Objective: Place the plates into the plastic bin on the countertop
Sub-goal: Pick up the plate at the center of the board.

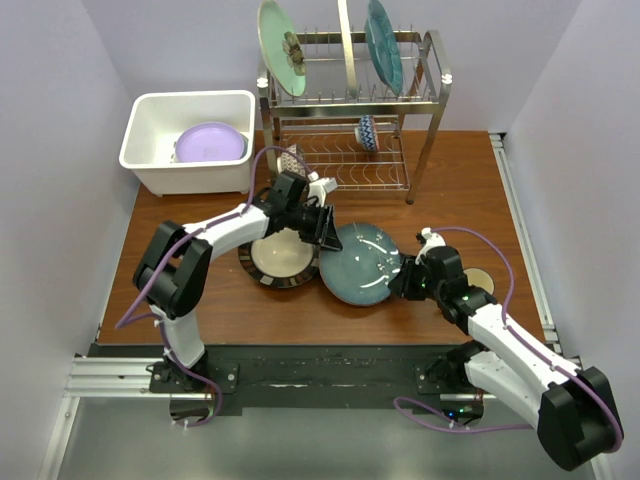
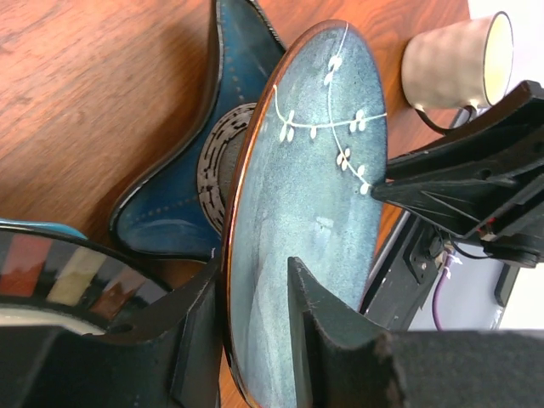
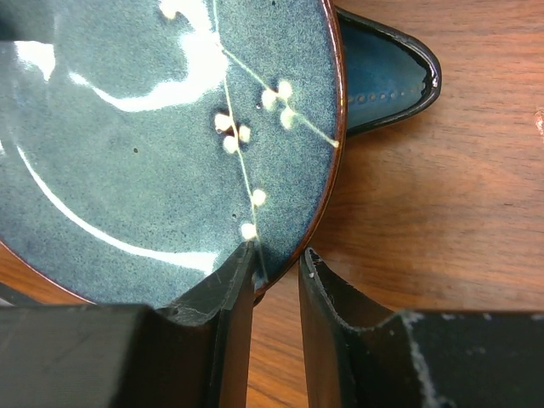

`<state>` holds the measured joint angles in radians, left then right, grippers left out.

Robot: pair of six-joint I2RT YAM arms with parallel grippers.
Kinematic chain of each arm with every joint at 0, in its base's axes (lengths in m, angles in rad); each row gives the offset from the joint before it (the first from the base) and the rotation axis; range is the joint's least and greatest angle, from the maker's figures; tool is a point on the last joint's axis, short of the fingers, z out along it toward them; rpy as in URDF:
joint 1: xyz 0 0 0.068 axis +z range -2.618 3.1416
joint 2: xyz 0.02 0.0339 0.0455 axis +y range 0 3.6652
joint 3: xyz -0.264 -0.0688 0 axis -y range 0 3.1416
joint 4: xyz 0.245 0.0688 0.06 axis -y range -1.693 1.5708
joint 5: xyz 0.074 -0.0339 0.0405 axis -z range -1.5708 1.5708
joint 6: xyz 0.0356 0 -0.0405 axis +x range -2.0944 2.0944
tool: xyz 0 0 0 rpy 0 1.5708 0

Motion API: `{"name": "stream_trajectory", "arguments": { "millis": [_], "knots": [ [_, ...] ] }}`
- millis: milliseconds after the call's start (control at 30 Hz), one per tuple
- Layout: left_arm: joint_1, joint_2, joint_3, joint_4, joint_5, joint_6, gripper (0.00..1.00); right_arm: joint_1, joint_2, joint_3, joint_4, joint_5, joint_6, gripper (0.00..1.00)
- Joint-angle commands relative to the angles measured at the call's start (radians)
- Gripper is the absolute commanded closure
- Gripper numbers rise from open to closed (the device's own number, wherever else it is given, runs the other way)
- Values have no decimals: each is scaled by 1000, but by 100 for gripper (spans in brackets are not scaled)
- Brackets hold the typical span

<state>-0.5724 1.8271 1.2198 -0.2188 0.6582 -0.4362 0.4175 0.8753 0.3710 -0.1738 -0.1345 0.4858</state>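
Ideally, the teal plate point(image 1: 360, 262), pinched by the right gripper point(image 3: 276, 259), is released only once the left gripper point(image 2: 252, 272), contact unclear, is clamped.

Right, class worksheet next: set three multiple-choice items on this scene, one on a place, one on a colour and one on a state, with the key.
1. Where is the lavender plate?
A) in the white bin
B) in the wire rack
C) beside the mug

2. What colour is the sprig painted on the blue-grey plate?
A) red
B) black
C) white

3. What state is the blue-grey plate in?
A) lying flat, untouched
B) pinched at its rim by the left fingers and the right fingers
C) standing in the wire rack

Key: 1 A, it lies inside the bin. 2 C, white leaves show in both wrist views. 3 B, each wrist view shows fingers either side of the rim.
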Motion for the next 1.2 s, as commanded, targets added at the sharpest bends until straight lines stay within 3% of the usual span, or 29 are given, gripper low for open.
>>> {"name": "stream_trajectory", "arguments": {
  "millis": [0,433,767,967,1100,1167],
  "knots": [
    [-129,11,52,1,281,-26,99,29,-42,62,323,-171,17,73],
    [-127,17,152,-270,135,125,100,29,-87,80,263,-111,2,72],
    [-126,1,156,-307,-192,106,100,29,-68,88,261,-114,-4,72],
    [-124,-23,133,-284,-224,97,100,27,-64,78,270,-119,-1,72],
    [-126,-37,136,-287,-230,103,82,29,-65,77,272,-122,-1,72],
    [-124,-43,141,-292,-229,106,78,29,-65,78,272,-122,-1,72]
  ]
}}
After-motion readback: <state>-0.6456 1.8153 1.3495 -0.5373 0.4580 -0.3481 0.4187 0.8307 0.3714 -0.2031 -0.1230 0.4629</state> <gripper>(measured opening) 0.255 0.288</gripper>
